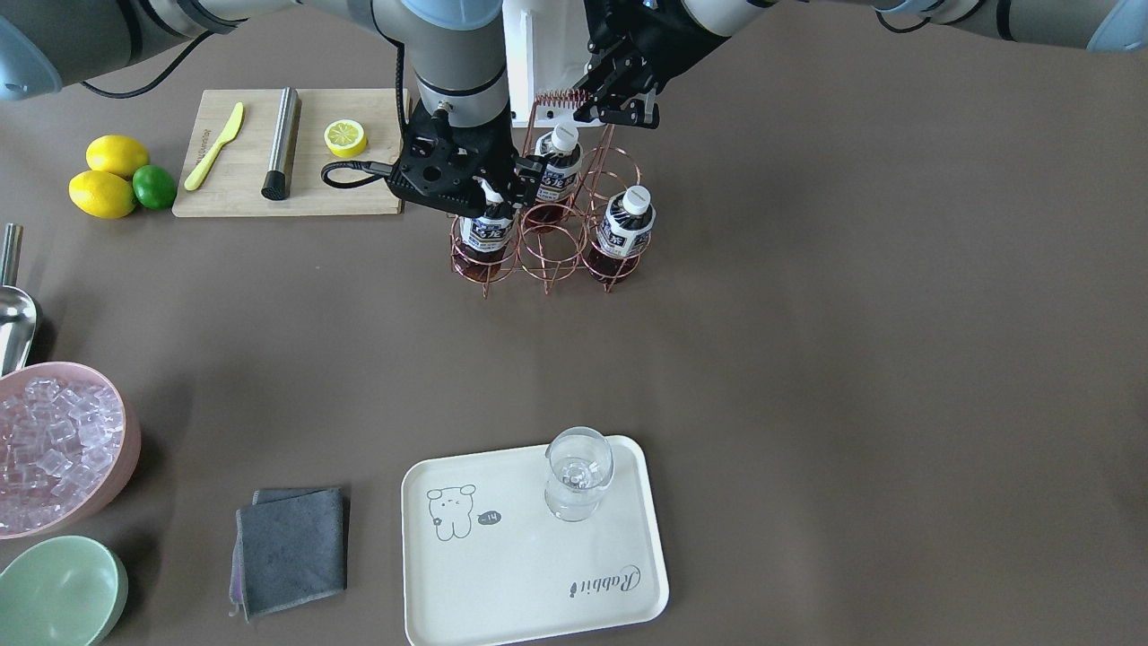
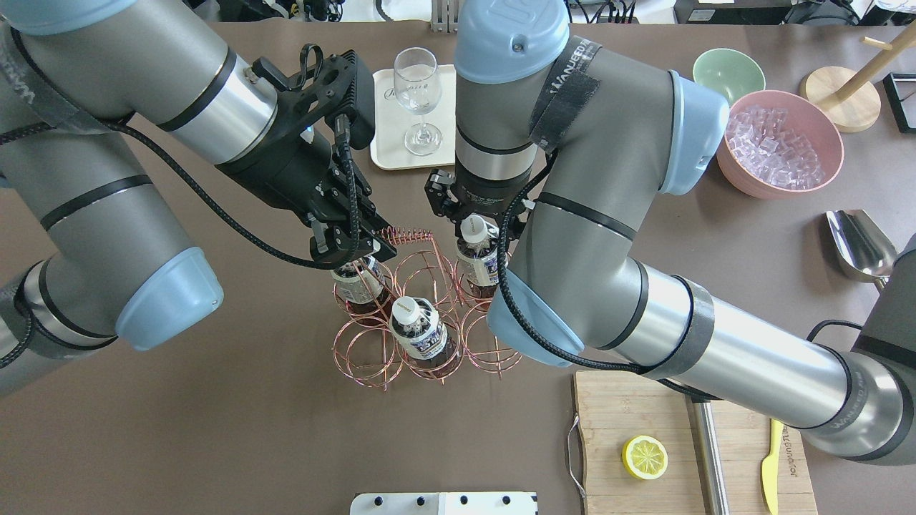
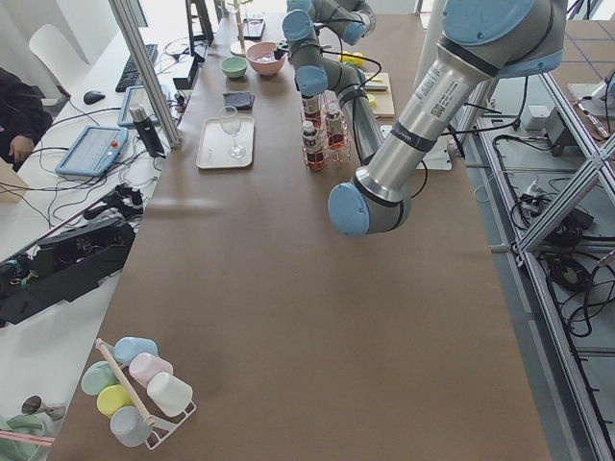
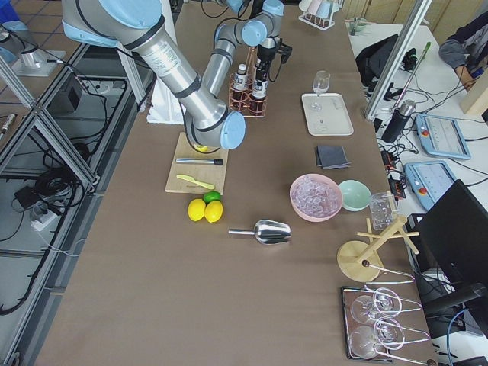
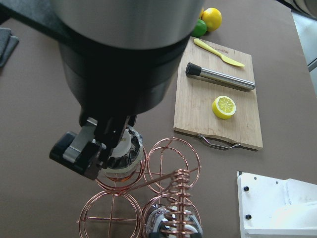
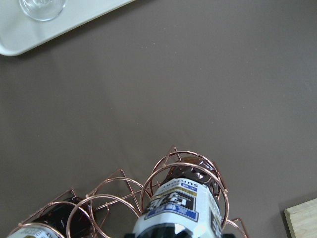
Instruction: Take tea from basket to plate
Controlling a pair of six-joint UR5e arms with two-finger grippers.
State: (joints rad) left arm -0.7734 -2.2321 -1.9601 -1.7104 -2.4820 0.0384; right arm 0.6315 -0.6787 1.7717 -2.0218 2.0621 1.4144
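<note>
The copper wire basket [image 1: 547, 262] stands mid-table with three tea bottles in its rings. My right gripper [image 1: 495, 193] reaches down over the ring on the plate's side. Its fingers [image 5: 81, 153] are closing on the neck of one tea bottle [image 1: 487, 235], which still sits in its ring. It also shows in the right wrist view [image 6: 178, 208]. My left gripper [image 2: 354, 250] is closed at the end of the coiled handle [image 2: 406, 234]. The other bottles [image 1: 626, 229] [image 1: 560, 170] stand free. The cream plate [image 1: 538, 556] lies apart and holds a clear glass [image 1: 578, 471].
A wooden cutting board [image 1: 296, 193] with a lemon half, a steel muddler and a yellow knife lies beside the basket. Lemons and a lime [image 1: 117, 175], a pink bowl of ice [image 1: 54, 444], a green bowl [image 1: 58, 592], a grey cloth [image 1: 291, 547] and a scoop [image 1: 13, 323] lie along one side.
</note>
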